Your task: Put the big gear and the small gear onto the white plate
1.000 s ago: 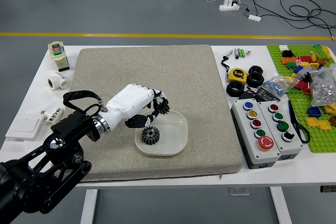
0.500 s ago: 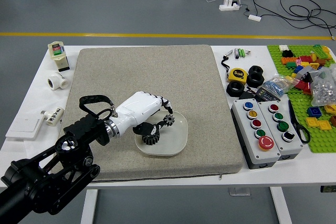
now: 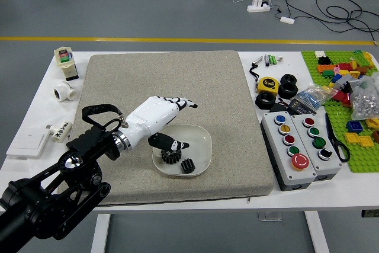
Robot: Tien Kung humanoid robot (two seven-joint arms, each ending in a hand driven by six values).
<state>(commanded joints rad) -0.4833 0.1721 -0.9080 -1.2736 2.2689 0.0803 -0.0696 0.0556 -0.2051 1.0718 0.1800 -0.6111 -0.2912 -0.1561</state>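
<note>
Toward the near edge of the surface [image 3: 314, 197], big gear [image 3: 170, 157] and small gear [image 3: 188, 166] lie on the plate [image 3: 204, 143]; left hand [image 3: 151, 117] spread, empty. Placement appears complete; next, lift clear.

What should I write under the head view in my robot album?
Big gear and small gear rest on the white plate, the robot's open left hand over it.

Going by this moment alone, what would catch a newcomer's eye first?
Probably the black-and-white left hand, fingers spread and empty, reaching over the white rounded plate, where two black toothed gears lie side by side. Next, at the table's right edge, the bright green studded board with its colourful plastic bricks, and left of it the red domed button on a grey box.
</note>
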